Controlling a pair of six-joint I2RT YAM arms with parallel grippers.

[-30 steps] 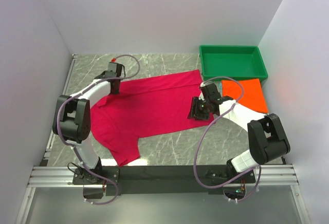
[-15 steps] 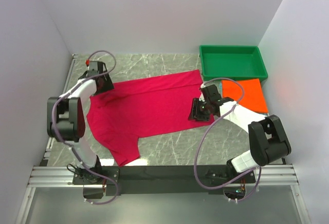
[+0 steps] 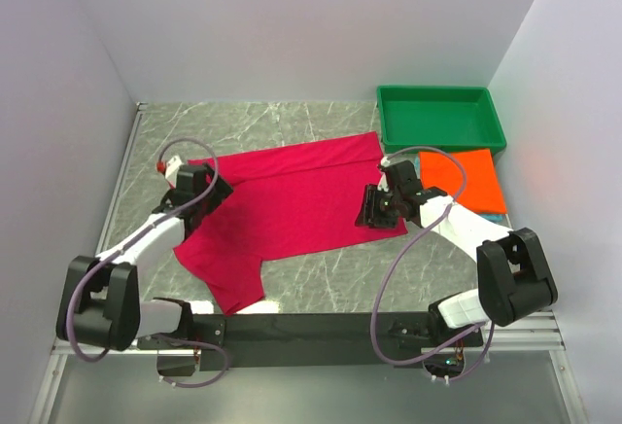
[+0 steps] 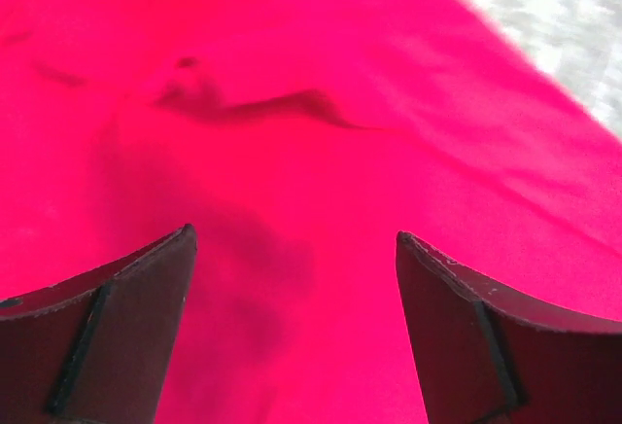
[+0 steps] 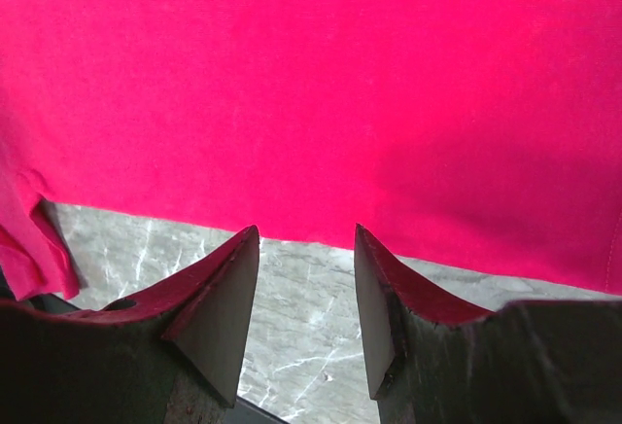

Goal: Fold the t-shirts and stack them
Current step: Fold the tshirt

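Note:
A crimson-pink t-shirt [image 3: 292,205] lies spread flat across the middle of the table, one sleeve reaching toward the near edge. My left gripper [image 3: 216,193] hovers over its left part, open wide, with only pink cloth [image 4: 292,103] below the gripper [image 4: 292,239]. At the shirt's right hem, my right gripper [image 3: 369,212] stands open and empty; between its fingertips [image 5: 306,234] I see bare marble, with the t-shirt's hem [image 5: 311,84] just beyond. A folded orange t-shirt [image 3: 465,179] lies at the right, a teal sliver [image 3: 494,215] showing under its near edge.
A green plastic tray [image 3: 442,139] stands at the back right, just behind the orange t-shirt. White walls close in the left, back and right sides. Grey marble table [image 3: 321,283] shows in front of the pink shirt and at the back left.
My left gripper drew the shirt's far left corner outward, opened and let go, then came back toward me over the shirt's left part. The right arm has barely moved.

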